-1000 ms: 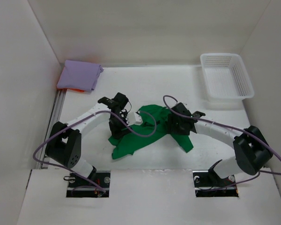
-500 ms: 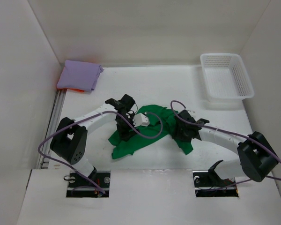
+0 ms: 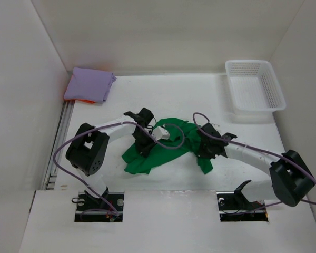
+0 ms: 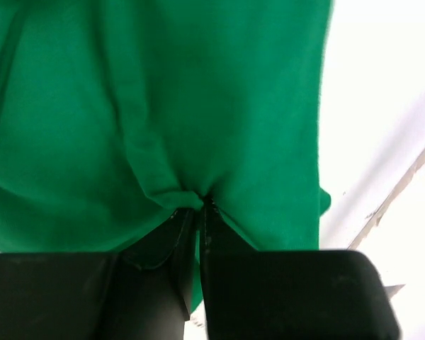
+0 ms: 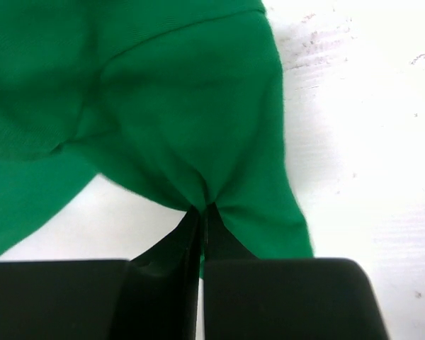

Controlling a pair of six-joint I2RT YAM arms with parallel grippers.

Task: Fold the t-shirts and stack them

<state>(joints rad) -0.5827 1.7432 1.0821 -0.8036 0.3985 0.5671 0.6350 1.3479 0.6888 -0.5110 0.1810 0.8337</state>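
Mid-table, green shirt [image 3: 139, 161], both jaws pinching folds, overhead unclear

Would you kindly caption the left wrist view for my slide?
The left gripper pinches a fold of the green t-shirt; white table alongside.

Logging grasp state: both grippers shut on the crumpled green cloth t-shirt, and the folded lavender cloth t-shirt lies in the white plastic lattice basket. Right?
Wrong on the white lattice basket. Top view shows the folded lavender t-shirt at the far-left corner of the table, well away. Rest holds.
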